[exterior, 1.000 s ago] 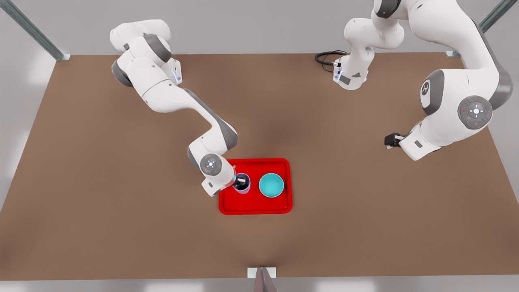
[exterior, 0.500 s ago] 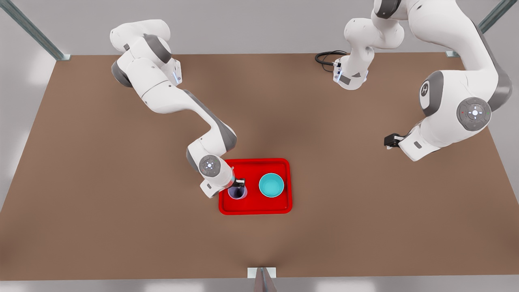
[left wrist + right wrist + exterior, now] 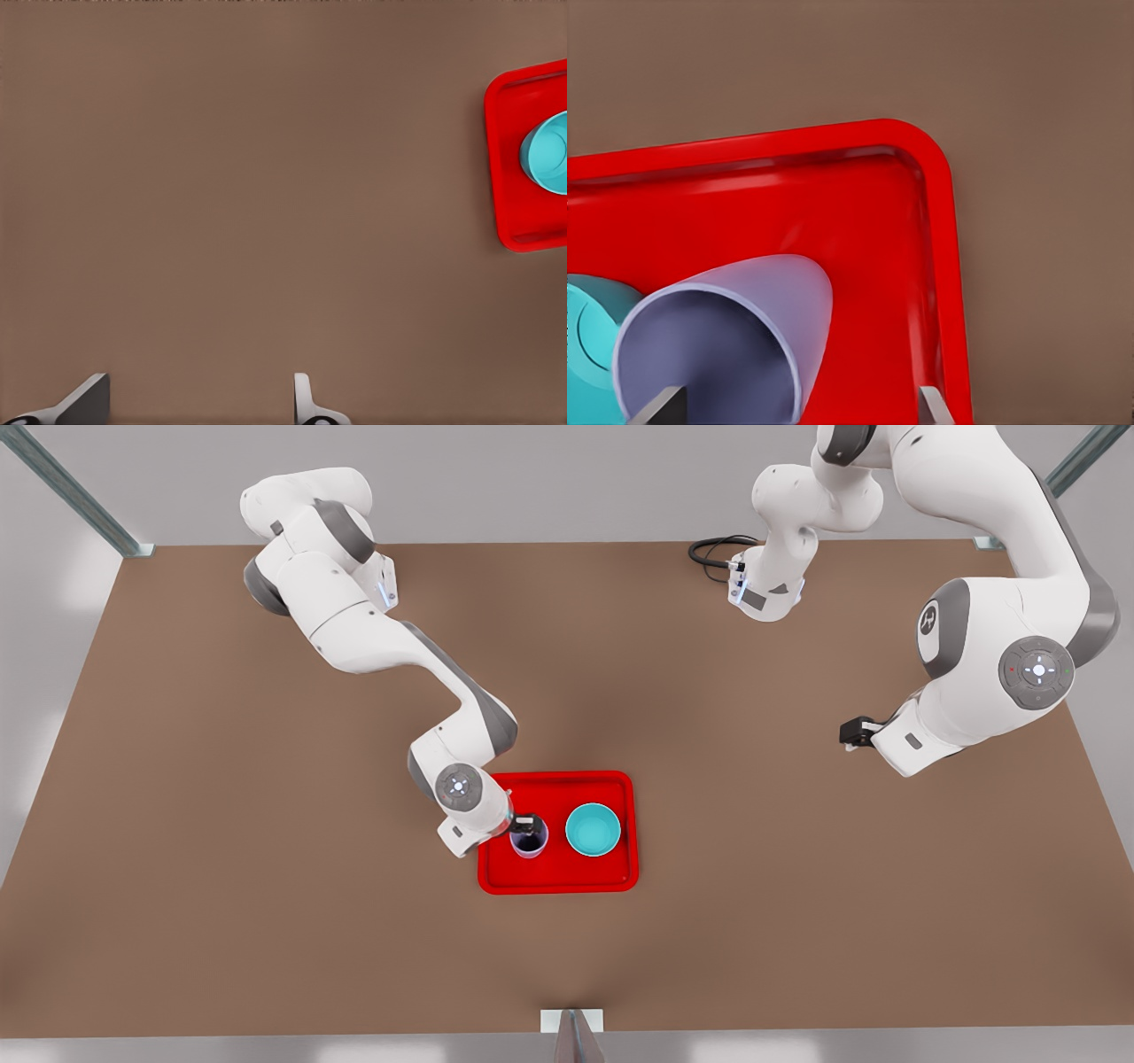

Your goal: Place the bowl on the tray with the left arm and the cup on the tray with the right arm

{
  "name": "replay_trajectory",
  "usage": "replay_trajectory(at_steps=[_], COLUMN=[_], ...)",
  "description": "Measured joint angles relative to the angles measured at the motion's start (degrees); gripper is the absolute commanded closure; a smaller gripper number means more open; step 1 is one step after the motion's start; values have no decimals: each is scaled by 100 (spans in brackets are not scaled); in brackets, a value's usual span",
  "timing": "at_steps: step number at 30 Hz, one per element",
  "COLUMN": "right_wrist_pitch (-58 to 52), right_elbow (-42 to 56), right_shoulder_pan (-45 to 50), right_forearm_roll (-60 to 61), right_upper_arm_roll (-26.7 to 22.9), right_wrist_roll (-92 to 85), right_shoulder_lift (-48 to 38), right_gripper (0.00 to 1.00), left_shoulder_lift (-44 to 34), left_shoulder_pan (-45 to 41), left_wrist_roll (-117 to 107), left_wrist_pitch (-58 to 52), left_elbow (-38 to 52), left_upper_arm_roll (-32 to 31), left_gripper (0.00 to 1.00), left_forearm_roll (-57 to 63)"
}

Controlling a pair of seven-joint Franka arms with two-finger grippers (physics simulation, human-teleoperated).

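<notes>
The right gripper (image 3: pixel 528 825) hung over the cup (image 3: pixel 529 840), its fingers (image 3: pixel 666 405) spread wide with one inside the cup's mouth and the other outside its wall; whether either pad touched the wall could not be told. The lavender cup stood on the red tray (image 3: pixel 558 877), in the half toward the front view's left, near that short rim. Beside it, apart by a narrow strip of red, sat the teal bowl (image 3: pixel 593 829), upright and empty, close to the rim on the front view's right. In the right wrist view the cup (image 3: pixel 735 341) overlapped the bowl (image 3: pixel 589 341), with the tray's rounded corner (image 3: pixel 943 177) just beyond. The tray lay near the middle of the brown table (image 3: pixel 221 868), with bare surface on every side. The left gripper (image 3: pixel 852 733) waited well apart toward the front view's right, its fingers (image 3: pixel 306 403) wide open above bare tabletop, the tray's edge (image 3: pixel 505 159) and the bowl (image 3: pixel 547 152) at the margin of its wrist view.
</notes>
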Motion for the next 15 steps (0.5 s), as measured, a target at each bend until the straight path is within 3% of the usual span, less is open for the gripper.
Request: replay_trajectory(at_steps=[2, 3, 4, 6, 7, 8, 9, 15], right_wrist_pitch=[-241, -862, -1595, -2804, -2959, -2962, -2941, -3074], right_elbow=[4, 25, 109, 723, 421, -678, -1180, -1213], right_shoulder_pan=[-242, -386, -788, -2304, -2798, -2109, -2059, -2153], right_forearm_roll=[68, 70, 82, 415, 675, 1155, 1228, 1111], right_upper_arm_roll=[130, 223, 354, 862, 493, -1060, -1318, -1416], right_wrist_roll=[31, -7, -221, -1425, -2733, -3399, -3401, -4008], right_shoulder_lift=[-355, -858, -1489, -1952, -2686, -3858, -4338, -4582], right_gripper=[0, 0, 0, 0, 0, 0, 0, 0], left_shoulder_lift=[0, 0, 0, -8, -1, 0, -2, 0], left_shoulder_pan=[-10, -10, -8, -8, -8, -8, -7, -8], left_wrist_roll=[-1, -9, -17, -18, -18, -18, -18, -18], left_wrist_pitch=[-8, -9, -23, -26, -26, -26, -26, -26], left_elbow=[0, 0, 0, 0, 0, 0, 0, 0], left_upper_arm_roll=[0, 0, 0, -7, -8, 0, -7, -9], left_gripper=[0, 0, 0, 0, 0, 0, 0, 0], left_forearm_roll=[0, 0, 0, 1, 0, 0, 0, 1])
